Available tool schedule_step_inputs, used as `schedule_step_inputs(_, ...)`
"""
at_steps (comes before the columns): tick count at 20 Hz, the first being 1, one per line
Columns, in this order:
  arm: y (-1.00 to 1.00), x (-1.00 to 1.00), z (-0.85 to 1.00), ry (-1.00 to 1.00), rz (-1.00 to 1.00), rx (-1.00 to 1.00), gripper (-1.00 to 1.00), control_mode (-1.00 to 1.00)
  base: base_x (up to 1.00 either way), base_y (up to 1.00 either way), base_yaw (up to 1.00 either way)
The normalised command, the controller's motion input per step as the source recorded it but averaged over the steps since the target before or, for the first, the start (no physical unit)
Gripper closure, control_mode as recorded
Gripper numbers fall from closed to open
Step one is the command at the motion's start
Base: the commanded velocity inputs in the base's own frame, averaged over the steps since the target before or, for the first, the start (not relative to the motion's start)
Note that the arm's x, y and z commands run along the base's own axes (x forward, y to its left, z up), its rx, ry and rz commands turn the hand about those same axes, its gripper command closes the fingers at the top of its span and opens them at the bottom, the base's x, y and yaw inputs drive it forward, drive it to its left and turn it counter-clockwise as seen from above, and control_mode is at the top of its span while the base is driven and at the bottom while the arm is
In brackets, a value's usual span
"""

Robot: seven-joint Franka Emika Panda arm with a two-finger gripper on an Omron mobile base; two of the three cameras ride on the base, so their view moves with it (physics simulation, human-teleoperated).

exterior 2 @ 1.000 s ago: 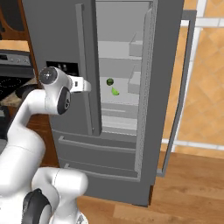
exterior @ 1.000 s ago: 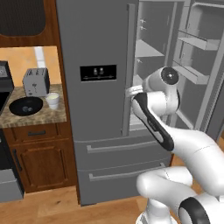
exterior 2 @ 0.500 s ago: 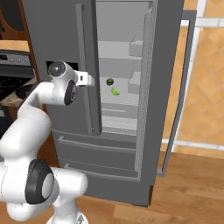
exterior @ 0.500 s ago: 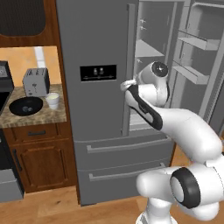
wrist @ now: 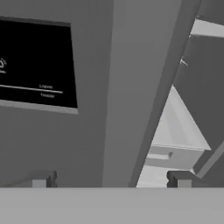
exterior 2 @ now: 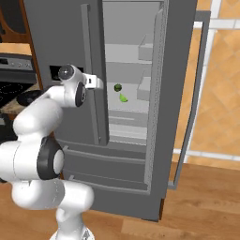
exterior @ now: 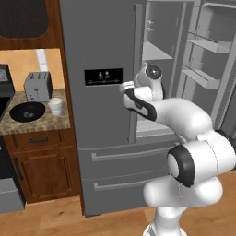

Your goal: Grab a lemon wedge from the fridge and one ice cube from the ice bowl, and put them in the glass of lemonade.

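1. Standing open, the right door of the fridge is swung out to the right; its left door is closed, with the black dispenser panel at mid height and two drawers below.
2. The gripper is raised in front of the closed left door, close to its long vertical handle. In the hand view the two dark fingertips stand wide apart with nothing between them; the handle runs up between them, the dispenser panel lies to one side and the pale interior shelves to the other.
3. The lemon wedge lies on a shelf inside the open right compartment, seen in the right base view. It is yellow-green and sits just beside, and slightly lower than, a darker green round fruit.
4. The gripper is well apart from the lemon wedge, outside the compartment, on the left side of the opening.
5. The ice bowl rests on the stone counter to the left of the fridge. It is black and shallow.
6. The glass of lemonade stands just to the right of the ice bowl, near the fridge side.
7. A silver toaster stands at the far edge of the counter, behind the bowl and the glass.
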Motion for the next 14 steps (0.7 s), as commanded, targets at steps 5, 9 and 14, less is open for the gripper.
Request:
schedule_step_inputs(5,0.0,0.62,-0.07,0.0,-0.02,0.0,-1.0,-1.0,0.0,0.0,0.0)
schedule_step_inputs(9,0.0,0.66,-0.1,0.0,0.0,0.0,-1.0,-1.0,0.0,0.0,0.0)
schedule_step_inputs(14,0.0,0.33,-0.09,-0.01,0.0,0.0,1.0,-1.0,0.0,0.0,0.0)
